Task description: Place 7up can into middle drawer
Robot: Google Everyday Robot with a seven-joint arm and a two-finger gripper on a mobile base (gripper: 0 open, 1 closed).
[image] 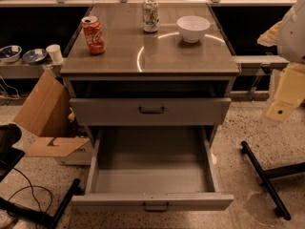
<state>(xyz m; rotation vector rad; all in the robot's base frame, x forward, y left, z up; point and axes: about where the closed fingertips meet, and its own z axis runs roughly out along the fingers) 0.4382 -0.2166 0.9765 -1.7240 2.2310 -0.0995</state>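
The 7up can (pixel 150 15) stands upright at the back middle of the cabinet's top (pixel 119 63). It is silvery-white with green and red print. The middle drawer (pixel 152 202) is pulled wide open below. Its inside is bare grey and its dark handle faces me. My gripper (pixel 285 97) hangs at the right edge of the view. It is right of the cabinet, higher than its top, far from the can and holding nothing that I can see.
A red-orange cola can (pixel 93 34) stands at the top's left. A white bowl (pixel 193 28) sits right of the 7up can. The upper drawer front (pixel 151 110) is slightly out. A cardboard box (pixel 47 123) lies to the left. A black stand leg (pixel 264 175) lies on the floor to the right.
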